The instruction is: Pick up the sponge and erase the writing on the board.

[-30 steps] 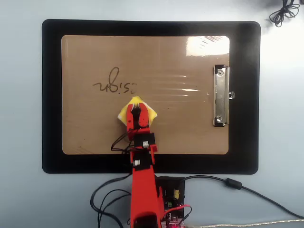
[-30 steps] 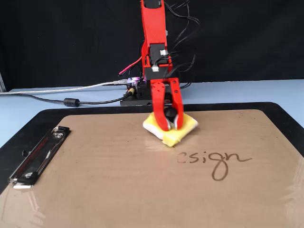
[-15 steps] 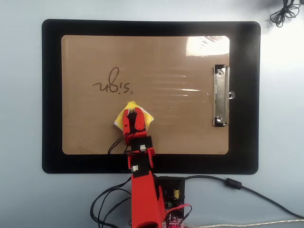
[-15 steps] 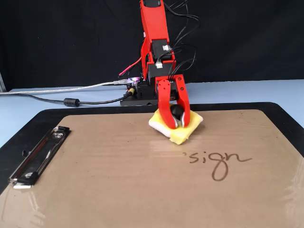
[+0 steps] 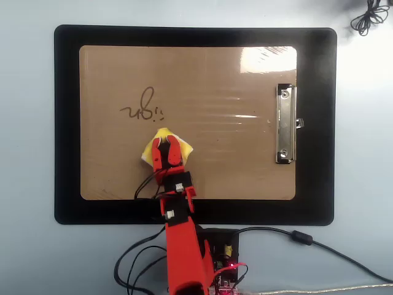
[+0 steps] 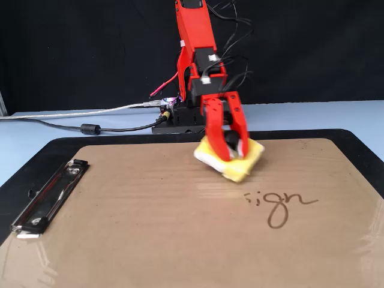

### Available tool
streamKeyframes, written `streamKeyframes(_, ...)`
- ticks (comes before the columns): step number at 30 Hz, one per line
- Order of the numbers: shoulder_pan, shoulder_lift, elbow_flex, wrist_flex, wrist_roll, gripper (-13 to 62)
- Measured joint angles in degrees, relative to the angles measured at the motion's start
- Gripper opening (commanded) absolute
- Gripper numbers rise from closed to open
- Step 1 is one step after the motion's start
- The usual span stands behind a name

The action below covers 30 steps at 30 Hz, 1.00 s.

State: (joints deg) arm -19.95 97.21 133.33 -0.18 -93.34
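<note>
The brown board [image 5: 221,153] [image 6: 150,240] lies on a black mat. My red gripper [image 5: 166,147] [image 6: 231,153] is shut on the black knob of the yellow sponge [image 5: 147,153] [image 6: 252,159], which is tilted on or just above the board. The remaining writing [image 5: 142,109] [image 6: 279,207] reads "ign" in the fixed view. It lies just beyond the sponge in the overhead view, and in front of it and to the right in the fixed view. The silver clip [image 5: 284,124] [image 6: 48,198] is at the board's right end in the overhead view.
The black mat [image 5: 67,123] [image 6: 42,153] surrounds the board on a light blue table. The arm's base and cables [image 5: 215,252] [image 6: 174,117] sit behind the mat's edge. A black cable coil [image 5: 368,18] lies at the overhead view's top right.
</note>
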Motion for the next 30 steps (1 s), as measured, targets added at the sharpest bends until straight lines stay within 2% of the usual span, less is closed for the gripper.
streamKeyframes(4, 0.0, -24.35, -25.05, -3.25, -0.7, -7.9)
streamKeyframes(6, 0.0, -26.63, -25.4, -4.48, -0.79, -7.9)
streamKeyframes(8, 0.0, -18.46, -14.94, -4.48, -0.79, -7.9)
streamKeyframes(10, 0.09, -1.41, 2.72, -1.85, -0.88, -7.9)
streamKeyframes(12, 0.0, 8.96, 7.12, 4.66, -0.88, -7.9)
streamKeyframes(13, -0.09, 10.28, 7.21, 6.77, -1.05, -7.9)
streamKeyframes(15, 0.0, 5.27, 2.11, 7.12, -1.41, -7.9)
streamKeyframes(19, 0.0, -23.03, -25.31, 0.97, -1.76, -7.9)
streamKeyframes(20, 0.0, -28.12, -28.92, -2.37, -1.85, -7.9)
streamKeyframes(21, 0.0, -28.04, -27.33, -3.69, -1.85, -7.9)
streamKeyframes(23, 0.0, -21.8, -19.25, -4.13, -1.85, -7.9)
streamKeyframes(26, -0.97, -2.72, 1.49, -2.81, -2.11, -7.9)
streamKeyframes(28, -1.49, 7.73, 6.94, 2.29, -2.55, -7.9)
streamKeyframes(30, -1.85, 5.45, 3.52, 4.31, -3.16, -7.9)
